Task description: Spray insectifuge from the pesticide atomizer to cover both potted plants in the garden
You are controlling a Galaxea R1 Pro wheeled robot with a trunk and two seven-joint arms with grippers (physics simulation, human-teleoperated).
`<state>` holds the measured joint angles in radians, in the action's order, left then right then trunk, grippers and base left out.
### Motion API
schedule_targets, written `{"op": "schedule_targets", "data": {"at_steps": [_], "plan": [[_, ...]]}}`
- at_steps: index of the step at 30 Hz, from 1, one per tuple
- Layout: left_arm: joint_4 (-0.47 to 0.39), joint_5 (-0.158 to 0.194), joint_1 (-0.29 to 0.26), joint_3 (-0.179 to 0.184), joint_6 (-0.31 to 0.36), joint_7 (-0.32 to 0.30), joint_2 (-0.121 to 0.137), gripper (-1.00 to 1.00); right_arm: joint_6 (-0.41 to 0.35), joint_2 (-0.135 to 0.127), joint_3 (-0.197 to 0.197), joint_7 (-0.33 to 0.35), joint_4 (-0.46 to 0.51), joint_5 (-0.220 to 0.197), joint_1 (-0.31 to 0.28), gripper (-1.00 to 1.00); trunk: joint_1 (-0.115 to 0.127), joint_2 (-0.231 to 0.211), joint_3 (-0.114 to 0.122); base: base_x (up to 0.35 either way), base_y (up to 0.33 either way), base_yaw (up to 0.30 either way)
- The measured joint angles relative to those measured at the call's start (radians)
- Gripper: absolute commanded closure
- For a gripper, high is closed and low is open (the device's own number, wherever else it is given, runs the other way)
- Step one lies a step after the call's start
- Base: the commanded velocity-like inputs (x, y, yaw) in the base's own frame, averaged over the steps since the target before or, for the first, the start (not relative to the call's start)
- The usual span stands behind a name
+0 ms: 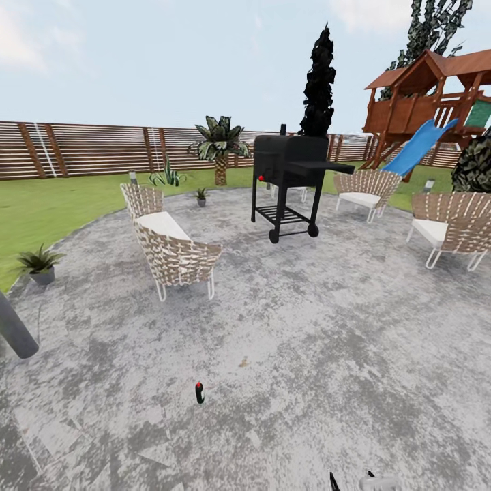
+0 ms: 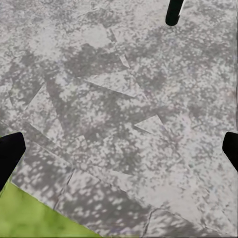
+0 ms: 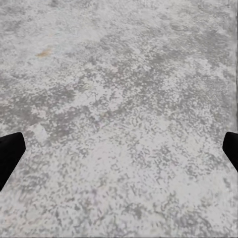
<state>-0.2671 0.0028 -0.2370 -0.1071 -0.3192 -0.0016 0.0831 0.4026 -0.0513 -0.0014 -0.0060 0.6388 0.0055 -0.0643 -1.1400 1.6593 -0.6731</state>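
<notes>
On the round grey patio point(image 1: 327, 327), well inside its near edge, stands the pesticide atomizer point(image 1: 199, 392): small dark bottle, red top, upright, alone on bare paving. Same bottle likely shows as a dark slim shape point(image 2: 173, 12) in the left wrist view.

Two potted plants sit at the patio's rim by the lawn point(image 1: 48, 208): one point(image 1: 39, 262) at the left edge, the other point(image 1: 201, 196) at the far edge beyond a wicker chair point(image 1: 170, 245). Both well apart from the bottle.

Black grill point(image 1: 290, 181) on wheels stands toward the far side; two more wicker chairs point(image 1: 365, 191) point(image 1: 453, 228) along the right edge. Slatted wooden fence point(image 1: 88, 150) behind the lawn; palm point(image 1: 219, 146) before it; wooden playhouse with blue slide point(image 1: 419, 146) far right.

Left claw point(image 2: 119, 151): fingers spread wide, nothing between, over paving near the grass edge. Right claw point(image 3: 119, 151): fingers likewise wide apart, empty, above mottled paving.
</notes>
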Motion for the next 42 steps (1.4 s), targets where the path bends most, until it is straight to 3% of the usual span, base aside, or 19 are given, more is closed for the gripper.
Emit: {"op": "schedule_targets", "data": {"at_steps": [2, 5, 8, 14, 42], "plan": [[0.003, -0.002, -0.031, 0.000, 0.003, 0.000, 0.000, -1.00, -0.004, 0.000, 0.000, -0.003, 0.028, 0.000, -0.015, -1.00, -0.008, 0.014, -0.006, 0.000, 0.000, 0.000], [0.006, -0.002, -0.085, 0.001, 0.006, 0.002, -0.001, -1.00, -0.054, -0.001, -0.001, -0.077, 0.048, 0.001, -0.090, -1.00, -0.019, 0.035, -0.016, 0.000, 0.000, 0.000], [0.009, -0.001, -0.094, -0.001, -0.003, 0.003, 0.001, -1.00, -0.120, -0.002, 0.001, -0.149, 0.037, 0.003, -0.136, -1.00, -0.031, 0.056, -0.025, 0.000, 0.000, 0.000], [0.022, -0.004, -0.085, 0.002, -0.011, 0.001, 0.001, -1.00, -0.133, -0.004, 0.006, -0.164, -0.060, 0.004, -0.145, -1.00, -0.054, 0.098, -0.044, 0.000, 0.000, 0.000], [0.036, 0.001, -0.086, 0.002, -0.018, 0.003, 0.001, -1.00, -0.128, 0.002, 0.005, -0.171, -0.101, 0.003, -0.145, -1.00, -0.161, 0.294, -0.132, 0.000, 0.000, 0.000]]}}
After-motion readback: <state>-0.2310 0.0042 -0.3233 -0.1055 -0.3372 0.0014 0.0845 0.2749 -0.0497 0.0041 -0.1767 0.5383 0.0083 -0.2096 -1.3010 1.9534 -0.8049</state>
